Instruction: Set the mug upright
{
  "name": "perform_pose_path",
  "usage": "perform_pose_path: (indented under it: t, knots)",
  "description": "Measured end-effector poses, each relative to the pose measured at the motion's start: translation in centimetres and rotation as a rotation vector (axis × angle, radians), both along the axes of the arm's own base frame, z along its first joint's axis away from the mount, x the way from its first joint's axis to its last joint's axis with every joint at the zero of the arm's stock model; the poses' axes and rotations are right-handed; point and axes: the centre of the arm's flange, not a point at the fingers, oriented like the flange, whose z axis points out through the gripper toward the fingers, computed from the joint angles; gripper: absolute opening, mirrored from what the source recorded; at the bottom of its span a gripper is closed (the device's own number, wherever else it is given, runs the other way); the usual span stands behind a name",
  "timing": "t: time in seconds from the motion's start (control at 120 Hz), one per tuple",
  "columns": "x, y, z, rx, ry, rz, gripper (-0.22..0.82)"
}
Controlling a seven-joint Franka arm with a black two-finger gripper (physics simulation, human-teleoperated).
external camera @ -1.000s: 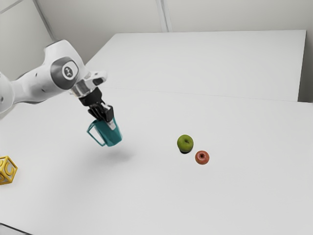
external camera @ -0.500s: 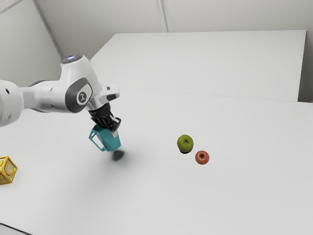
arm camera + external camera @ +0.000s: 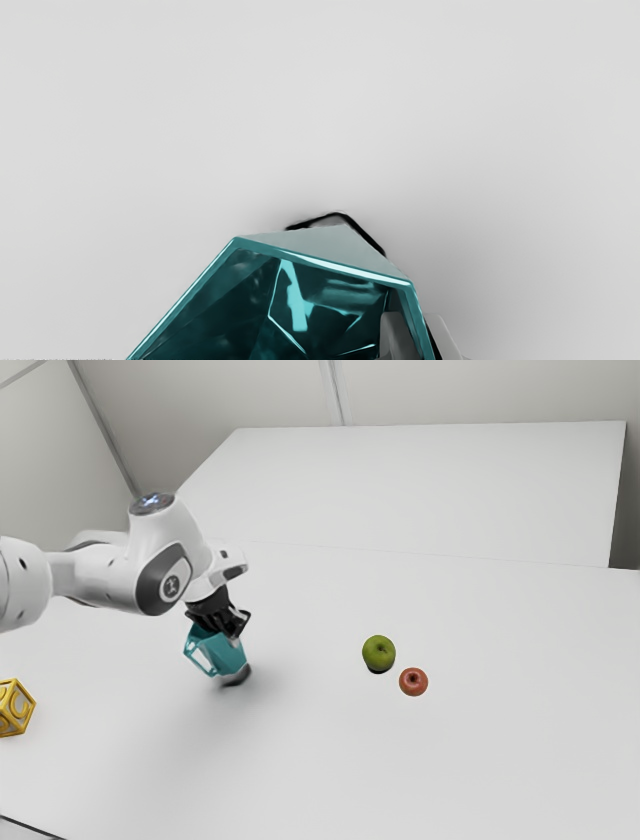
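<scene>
Mug (image 3: 226,656): is teal, glossy, flat-sided; leans at a slant under the hand, mouth up toward the arm, base down & toward ext. view's right; isn't upright.
Handle (image 3: 198,663): sticks out toward ext. view's left.
Jaws (image 3: 232,634): grasp the mug by its wall nr the rim, w/ one finger (image 3: 392,337) inside & one (image 3: 442,335) outside, per wrist view.
Mug interior: opens toward the wrist cam; shows dark teal w/ bright streaks.
Dark patch (image 3: 237,677): lies right by the mug's base; can't tell if base touches desk.
Arm (image 3: 165,565): is white w/ gray & black parts; comes in from ext. view's left, bends down to the mug.
Green apple (image 3: 379,652): sits on desk, well apart from mug, toward ext. view's right.
Red apple (image 3: 413,682): sits nr the green one, a bit farther right in ext. view.
Yellow block (image 3: 14,708): sits at ext. view's left edge; is partly cut off.
Desk (image 3: 480,750): is plain & white.
</scene>
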Motion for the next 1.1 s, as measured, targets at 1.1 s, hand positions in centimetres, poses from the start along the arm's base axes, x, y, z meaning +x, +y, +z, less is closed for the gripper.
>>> perform_pose_path:
  t: [1.1]
  knots:
    - [0.5, -0.4, -2.0, -0.022, -0.012, 0.13, 0.12]
